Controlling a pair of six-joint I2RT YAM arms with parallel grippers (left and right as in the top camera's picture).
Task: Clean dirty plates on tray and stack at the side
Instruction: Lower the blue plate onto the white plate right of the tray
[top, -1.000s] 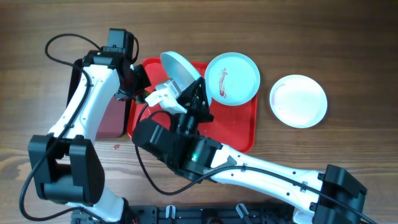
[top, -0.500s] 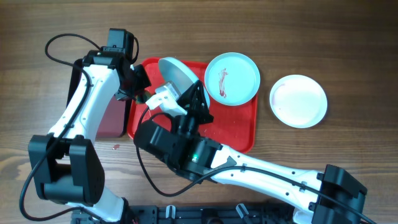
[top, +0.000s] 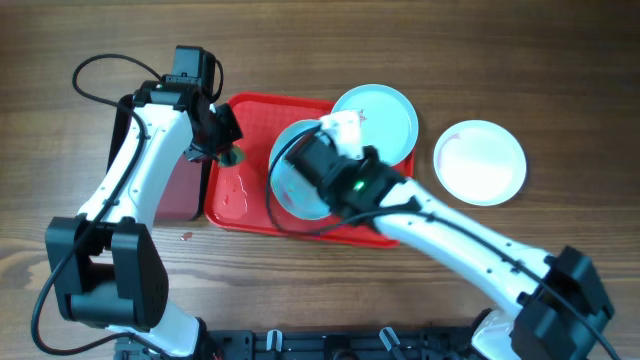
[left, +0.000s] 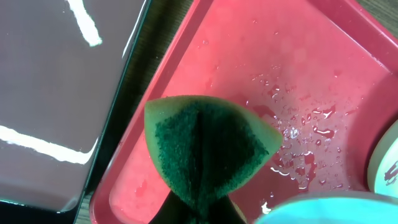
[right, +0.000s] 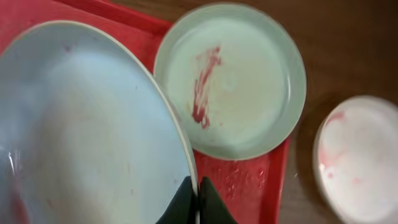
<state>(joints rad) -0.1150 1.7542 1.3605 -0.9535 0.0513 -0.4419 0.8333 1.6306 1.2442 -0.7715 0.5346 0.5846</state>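
While right hand (right: 196, 198) pinches 1 turquoise plate (right: 93, 124) above the tray (top: 250, 110), left hand (top: 224, 150) clamps sponge (left: 205, 149) over tray's left end. Plate looks wiped; next, likely stack it on white plate (top: 480, 162) right of tray.

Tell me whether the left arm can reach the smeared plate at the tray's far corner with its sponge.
Probably not directly: the right gripper holds another plate over the tray, right between the sponge and the smeared plate.

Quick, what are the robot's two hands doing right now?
Left gripper: shut on the green sponge.
Right gripper: shut on the rim of a turquoise plate.
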